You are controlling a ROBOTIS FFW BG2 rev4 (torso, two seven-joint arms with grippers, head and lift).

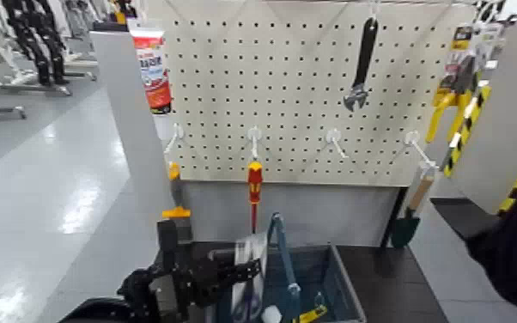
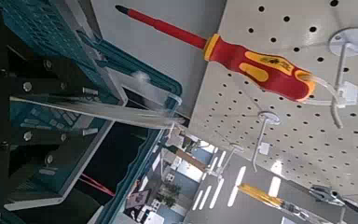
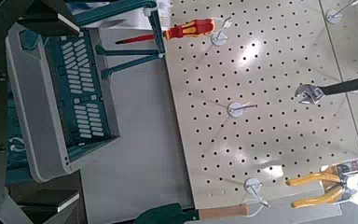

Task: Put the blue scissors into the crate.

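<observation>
With my left pincer (image 2: 67,112) slightly open around the blue-handled scissors on their tall white card (image 1: 250,294) within the grey-blue slotted plastic crate (image 1: 348,285), I judge the card light, stiffish and slippery, best taken by its flat faces, my right pincer (image 3: 65,110) waiting spread beside the crate.

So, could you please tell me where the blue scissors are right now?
In the head view, the carded blue scissors are low at the centre, over the left side of the crate, beside the left gripper.
</observation>
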